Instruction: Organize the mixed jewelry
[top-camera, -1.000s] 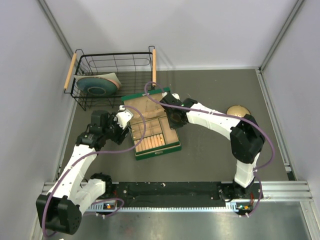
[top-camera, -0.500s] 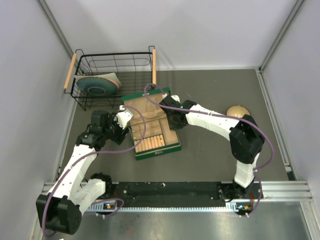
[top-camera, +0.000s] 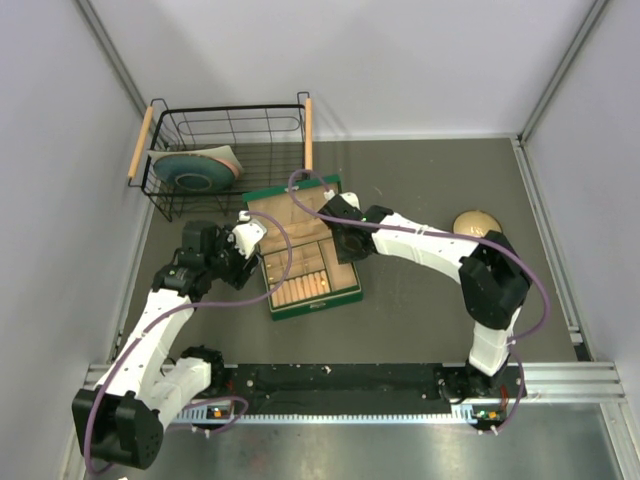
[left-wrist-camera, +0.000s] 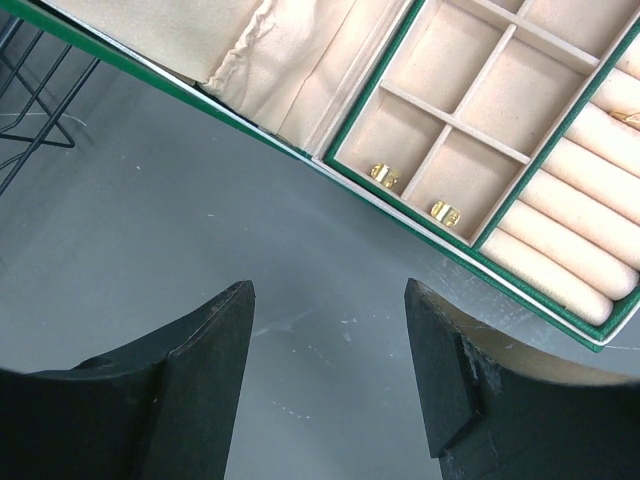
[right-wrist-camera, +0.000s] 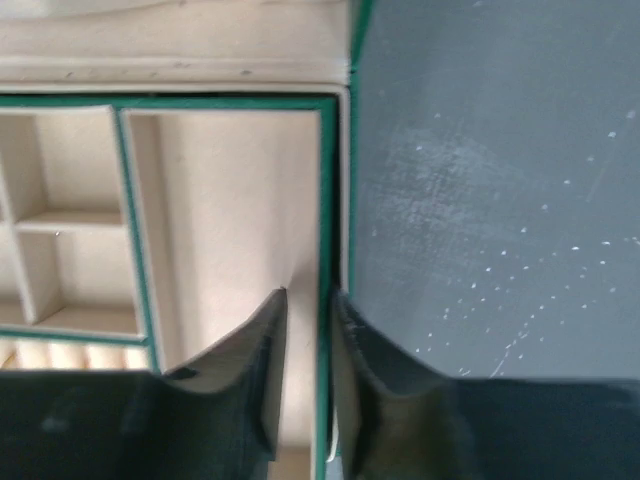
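Observation:
The green box (top-camera: 316, 305) lies open mid-table, with beige compartments. In the left wrist view, two tiny gold rings (left-wrist-camera: 385, 176) (left-wrist-camera: 445, 211) sit in two small compartments of the box (left-wrist-camera: 370, 85). The silver bracelet is not in view. My left gripper (top-camera: 247, 262) is open and empty above the bare table left of the box; it also shows in the left wrist view (left-wrist-camera: 328, 285). My right gripper (top-camera: 345, 245) (right-wrist-camera: 310, 295) is open to a narrow gap astride the box's right wall (right-wrist-camera: 325, 200), one finger inside the long compartment and one outside.
A black wire basket (top-camera: 225, 130) holding a teal plate (top-camera: 195, 170) stands at the back left, and its wires show in the left wrist view (left-wrist-camera: 30, 110). A round tan bowl (top-camera: 477, 221) sits at the right. Grey walls enclose the table.
My right gripper has opened slightly at the box's right wall. The left arm and the box have not moved.

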